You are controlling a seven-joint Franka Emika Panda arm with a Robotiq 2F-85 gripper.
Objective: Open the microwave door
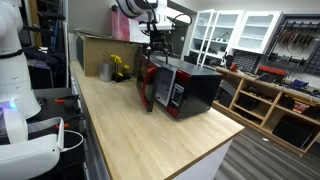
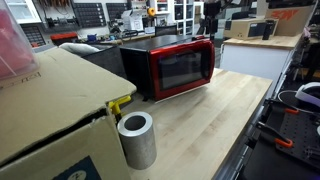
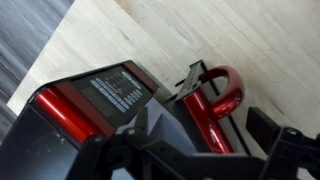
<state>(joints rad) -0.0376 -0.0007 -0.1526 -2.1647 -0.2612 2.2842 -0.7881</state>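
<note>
The microwave (image 1: 190,88) (image 2: 150,55) stands on the wooden table, black-bodied with a glossy red front. The microwave door (image 1: 147,85) (image 2: 182,68) looks swung partway out from the front. From above in the wrist view, I see the keypad panel (image 3: 115,92), the door's red top edge (image 3: 205,125) and a curved red handle (image 3: 232,92). My gripper (image 1: 158,50) (image 3: 200,138) hangs just above the door, open. Its dark fingers (image 3: 262,128) stand on either side of the door's top edge with nothing held.
A brown cardboard box (image 1: 95,48) (image 2: 45,110) sits at the back of the table. Next to it are a grey cylinder (image 1: 105,70) (image 2: 137,138) and a yellow object (image 1: 120,66). The table edge (image 1: 225,130) drops off near the microwave. Wooden shelving (image 1: 270,100) stands beyond.
</note>
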